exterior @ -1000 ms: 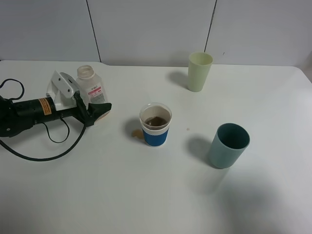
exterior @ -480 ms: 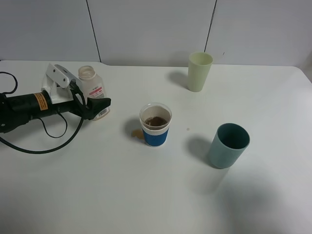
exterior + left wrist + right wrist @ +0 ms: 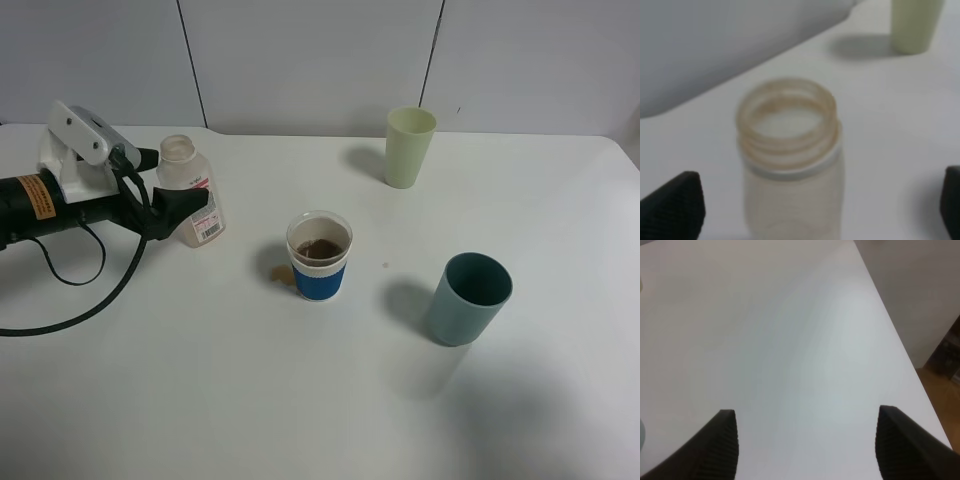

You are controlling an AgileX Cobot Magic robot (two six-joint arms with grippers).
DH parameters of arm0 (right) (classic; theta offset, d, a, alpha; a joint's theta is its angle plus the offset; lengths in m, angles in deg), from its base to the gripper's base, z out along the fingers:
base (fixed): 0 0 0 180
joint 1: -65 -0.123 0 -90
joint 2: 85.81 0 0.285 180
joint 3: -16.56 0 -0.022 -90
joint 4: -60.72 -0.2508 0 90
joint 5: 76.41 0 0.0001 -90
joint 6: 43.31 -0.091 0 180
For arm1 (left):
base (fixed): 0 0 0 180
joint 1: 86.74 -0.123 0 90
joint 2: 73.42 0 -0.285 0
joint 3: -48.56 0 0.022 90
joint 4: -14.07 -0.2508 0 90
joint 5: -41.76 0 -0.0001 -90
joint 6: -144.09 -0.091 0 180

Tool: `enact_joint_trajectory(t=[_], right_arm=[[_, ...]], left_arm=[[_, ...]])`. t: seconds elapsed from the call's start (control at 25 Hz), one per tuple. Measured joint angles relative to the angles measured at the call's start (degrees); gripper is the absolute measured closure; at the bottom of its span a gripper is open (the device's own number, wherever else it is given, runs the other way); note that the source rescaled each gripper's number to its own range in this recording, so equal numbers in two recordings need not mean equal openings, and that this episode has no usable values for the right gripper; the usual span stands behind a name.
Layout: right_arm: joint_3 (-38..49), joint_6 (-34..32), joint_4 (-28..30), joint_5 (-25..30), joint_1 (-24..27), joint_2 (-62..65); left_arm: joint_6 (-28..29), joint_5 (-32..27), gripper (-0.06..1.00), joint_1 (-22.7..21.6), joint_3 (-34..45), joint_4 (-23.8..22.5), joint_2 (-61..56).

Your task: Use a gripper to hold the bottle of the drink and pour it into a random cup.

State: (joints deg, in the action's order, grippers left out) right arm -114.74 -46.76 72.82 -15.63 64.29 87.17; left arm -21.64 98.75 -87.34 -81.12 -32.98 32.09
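Note:
The bottle [image 3: 194, 203] stands upright on the table at the left, uncapped and looking empty. My left gripper [image 3: 172, 180] is open, with its fingertips on either side of the bottle's near end and not touching it. In the left wrist view the bottle [image 3: 790, 165] stands between and ahead of the spread fingertips [image 3: 675, 205]. The cup [image 3: 320, 258] with the white and blue bands stands mid-table and holds the brown drink [image 3: 320, 248]. My right gripper [image 3: 810, 450] is open and empty over bare table; it does not show in the exterior view.
A tall pale green cup [image 3: 410, 147] stands at the back right and also shows in the left wrist view [image 3: 915, 25]. A teal cup [image 3: 469, 298] stands at the front right. A small brown spot [image 3: 282, 273] lies beside the banded cup. A black cable [image 3: 70, 300] hangs from my left arm.
My left arm has risen. The bottle has stayed upright in its place. The cups have not moved.

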Motion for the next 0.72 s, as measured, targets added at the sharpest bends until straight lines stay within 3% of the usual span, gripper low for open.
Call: enact_joint_trajectory(t=[0.36,0.72], right_arm=[[0.0,0.0,0.0,0.0,0.0,0.0],[0.0,0.0,0.0,0.0,0.0,0.0]], left_arm=[[7.9,-22.8,0.02,0.0,1.5,2.8,-23.2],[7.9,-42.4,0.02,0.0,1.4,10.0,-43.6]])
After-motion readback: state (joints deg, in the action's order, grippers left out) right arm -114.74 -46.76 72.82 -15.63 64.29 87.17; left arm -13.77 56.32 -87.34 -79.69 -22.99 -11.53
